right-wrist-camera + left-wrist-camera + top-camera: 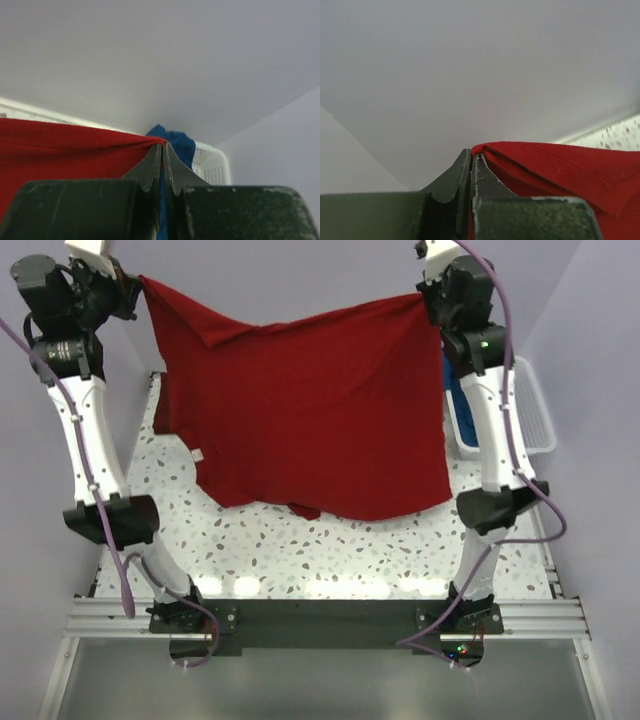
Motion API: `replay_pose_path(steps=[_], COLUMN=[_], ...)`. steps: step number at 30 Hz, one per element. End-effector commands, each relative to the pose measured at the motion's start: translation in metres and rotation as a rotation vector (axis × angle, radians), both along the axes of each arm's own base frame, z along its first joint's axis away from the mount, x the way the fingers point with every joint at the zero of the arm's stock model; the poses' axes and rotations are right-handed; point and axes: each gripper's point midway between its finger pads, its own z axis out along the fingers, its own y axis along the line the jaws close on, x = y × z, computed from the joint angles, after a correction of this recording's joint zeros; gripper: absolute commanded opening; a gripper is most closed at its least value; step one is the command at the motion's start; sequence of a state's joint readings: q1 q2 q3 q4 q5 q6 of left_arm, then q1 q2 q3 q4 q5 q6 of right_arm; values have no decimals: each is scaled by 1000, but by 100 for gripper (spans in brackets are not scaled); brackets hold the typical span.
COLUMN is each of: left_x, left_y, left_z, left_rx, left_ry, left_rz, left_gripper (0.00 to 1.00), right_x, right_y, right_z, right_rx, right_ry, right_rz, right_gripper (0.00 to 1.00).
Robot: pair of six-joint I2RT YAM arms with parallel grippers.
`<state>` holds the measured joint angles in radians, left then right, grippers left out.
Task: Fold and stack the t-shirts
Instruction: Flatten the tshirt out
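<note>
Two arms rise from the near edge of the white speckled desk (330,550) and hold one red soft-cloth t-shirt (310,410) spread wide between them, its hem hanging over the desk's middle. The left end effector (135,285) is clamped on the shirt's upper left corner and the right end effector (425,295) on its upper right. Both wrist views show the fingers pressed together on red cloth. Beyond, at the right, stands a white plastic lattice basket (535,410). The right wrist view shows a bunched blue cloth t-shirt (175,142) against it, which the top view largely hides.
</note>
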<state>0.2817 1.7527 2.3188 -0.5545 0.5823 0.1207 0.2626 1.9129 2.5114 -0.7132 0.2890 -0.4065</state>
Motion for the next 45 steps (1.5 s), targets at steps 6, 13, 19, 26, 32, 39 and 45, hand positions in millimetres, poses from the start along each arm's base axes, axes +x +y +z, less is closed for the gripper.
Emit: replay_pose_path(steps=[6,13,19,26,32,39,45], left_x=[-63,-146,-119,-123,-199,-272,-303], left_y=[7,13,-13,-47,-73,-67,-62], left_z=[204,264,170,-114,-320,-467,-486], left_rx=[-120,-74,89,403,669,847,910], left_ry=[-763,-1055,-843,-319,28,355,454], left_rz=[72,128,7,-215,-498,-717,-784], left_gripper=[0,0,0,0,0,0,0], right_x=[-57,-114,-47,-79,-146,-206,-235], right_y=[-40,-40,-3,43,35,7,-9], right_z=[195,253,129,-69,-255,-400,-426], right_rx=[205,199,0,-212,-357,-457,-493], right_ry=[-705,-906,-585,-114,314,695,823], right_rz=[-135,-44,132,520,696,748,748], right_gripper=[0,0,0,0,0,0,0])
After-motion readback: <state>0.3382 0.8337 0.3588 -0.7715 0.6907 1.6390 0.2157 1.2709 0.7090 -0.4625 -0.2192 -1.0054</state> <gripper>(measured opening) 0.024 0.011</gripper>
